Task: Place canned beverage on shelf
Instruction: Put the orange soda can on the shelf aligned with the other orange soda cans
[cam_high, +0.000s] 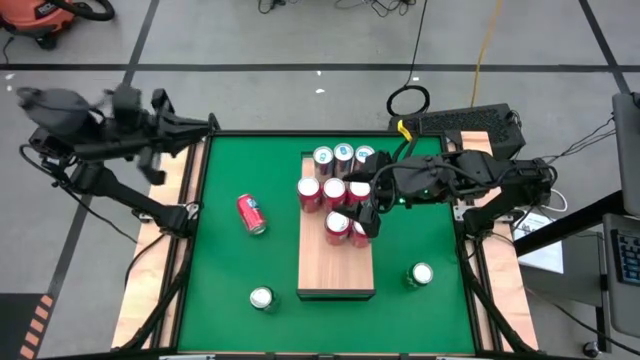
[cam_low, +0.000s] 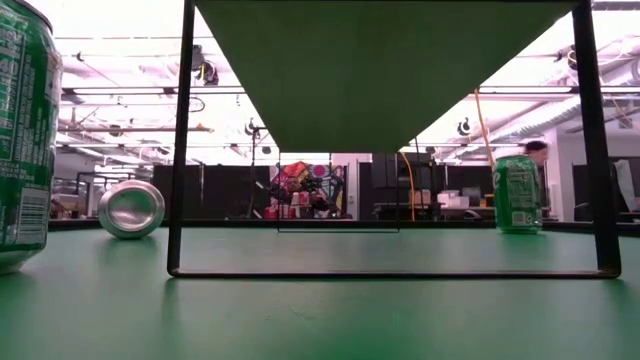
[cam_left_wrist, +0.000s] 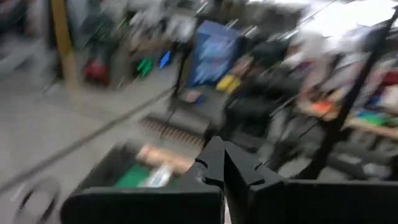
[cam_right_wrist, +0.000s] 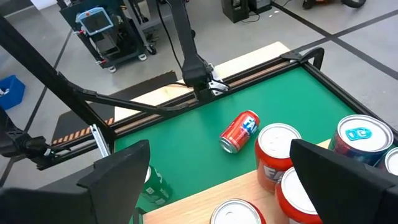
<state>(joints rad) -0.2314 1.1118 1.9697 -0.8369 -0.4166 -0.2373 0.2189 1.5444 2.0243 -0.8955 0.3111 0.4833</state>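
1. On the green table (cam_high: 220, 280), the shelf (cam_high: 336, 275) lies lengthwise down the middle, its near half bare and its far half crowded with upright cans (cam_high: 335, 190).
2. We find the right gripper (cam_high: 368, 208) over the shelf's right edge, fingers spread wide above the nearest upright cans and holding nothing.
3. We find the left gripper (cam_high: 205, 125) off the table beyond its far left corner, fingers fully shut and empty, moving fast.
4. Three cans remain off the shelf: a red can (cam_high: 251, 214) lying on its side left of the shelf, a green can (cam_high: 261, 297) upright toward the near left corner, and another green can (cam_high: 421, 274) upright toward the near right.
5. Risk, in our judgement: the open fingers hang close over tightly packed cans, so a descent or sideways sweep could topple them or push one off the shelf edge.
6. Risk: the lying red can may roll if it is nudged rather than gripped squarely.
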